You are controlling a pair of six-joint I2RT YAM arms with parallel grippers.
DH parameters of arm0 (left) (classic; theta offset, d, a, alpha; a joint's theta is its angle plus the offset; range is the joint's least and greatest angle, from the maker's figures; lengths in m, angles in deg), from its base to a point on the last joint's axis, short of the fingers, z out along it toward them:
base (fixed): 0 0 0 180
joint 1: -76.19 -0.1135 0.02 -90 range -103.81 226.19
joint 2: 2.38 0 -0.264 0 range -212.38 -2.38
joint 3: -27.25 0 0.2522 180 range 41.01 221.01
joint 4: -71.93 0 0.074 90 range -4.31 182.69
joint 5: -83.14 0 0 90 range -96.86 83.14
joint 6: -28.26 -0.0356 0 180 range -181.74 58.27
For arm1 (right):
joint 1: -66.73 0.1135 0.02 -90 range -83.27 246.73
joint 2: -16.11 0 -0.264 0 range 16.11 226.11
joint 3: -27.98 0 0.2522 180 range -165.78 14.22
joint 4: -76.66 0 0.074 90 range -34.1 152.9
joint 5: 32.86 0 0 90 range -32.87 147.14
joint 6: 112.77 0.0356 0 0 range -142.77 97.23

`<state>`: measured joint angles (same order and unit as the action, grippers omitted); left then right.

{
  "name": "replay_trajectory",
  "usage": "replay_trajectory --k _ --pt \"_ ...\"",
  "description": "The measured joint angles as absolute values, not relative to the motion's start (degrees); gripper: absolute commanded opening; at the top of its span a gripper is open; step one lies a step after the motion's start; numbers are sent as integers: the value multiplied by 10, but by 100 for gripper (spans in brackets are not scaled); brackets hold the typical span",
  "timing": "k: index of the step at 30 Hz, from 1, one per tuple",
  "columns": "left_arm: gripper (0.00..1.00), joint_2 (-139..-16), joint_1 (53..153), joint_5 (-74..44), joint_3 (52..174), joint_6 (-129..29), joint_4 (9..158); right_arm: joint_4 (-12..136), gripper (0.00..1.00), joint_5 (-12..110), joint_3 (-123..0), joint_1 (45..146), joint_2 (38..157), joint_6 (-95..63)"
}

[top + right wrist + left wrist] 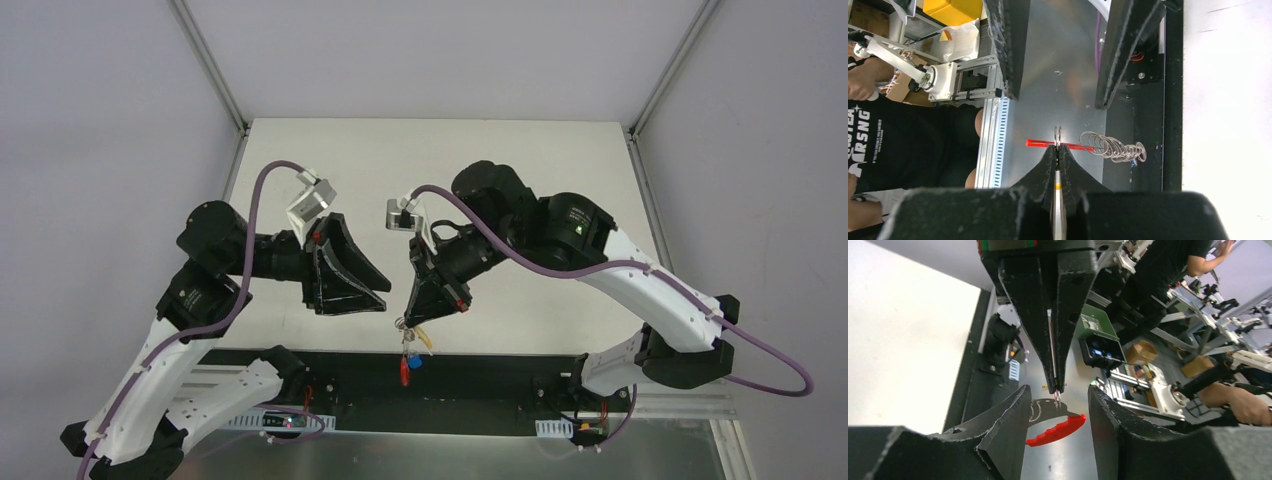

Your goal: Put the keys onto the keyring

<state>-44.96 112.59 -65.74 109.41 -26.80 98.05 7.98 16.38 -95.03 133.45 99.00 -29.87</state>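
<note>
The right end effector points left and partly down over the near edge of the white worktop. Its fingers are pressed fully together on the keyring, a thin silver metal ring and chain with a red crescent strap and a small blue tag hanging free beneath. In the right wrist view the ring juts edge-on from the closed tips, with the chain bunched beside it. The key, a small silver metal one with a yellow oval head, sticks out just below those tips, touching or nearly touching the ring. A yellow sliver also shows between the pads, so the key may be pinched along with the ring, and whether it is already threaded cannot be told. The left end effector sits level with the right one and close beside it. It is partly open and holds nothing, and its wrist camera frames the strap in the gap between its fingers. I judge this to be the threading step, with one arm presenting the ring and the other about to assist. The next move likely calls for the left fingers to close on one small part only, squarely and gently, because both parts are far smaller than the pads and the dangling strap can swing.
</note>
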Motion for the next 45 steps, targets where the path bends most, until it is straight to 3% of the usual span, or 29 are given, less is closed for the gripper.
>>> replay_trajectory --k 9,21,45 --pt "40 -490 1126 -713 1076 -218 1002 77 0 155 -944 1330 995 -274" --pt "26 -506 1126 -754 1061 -191 1016 79 0 142 -944 1307 1021 -251" --pt "22 -511 1130 -764 1057 -206 1047 91 0 109 -928 1287 1020 -221"
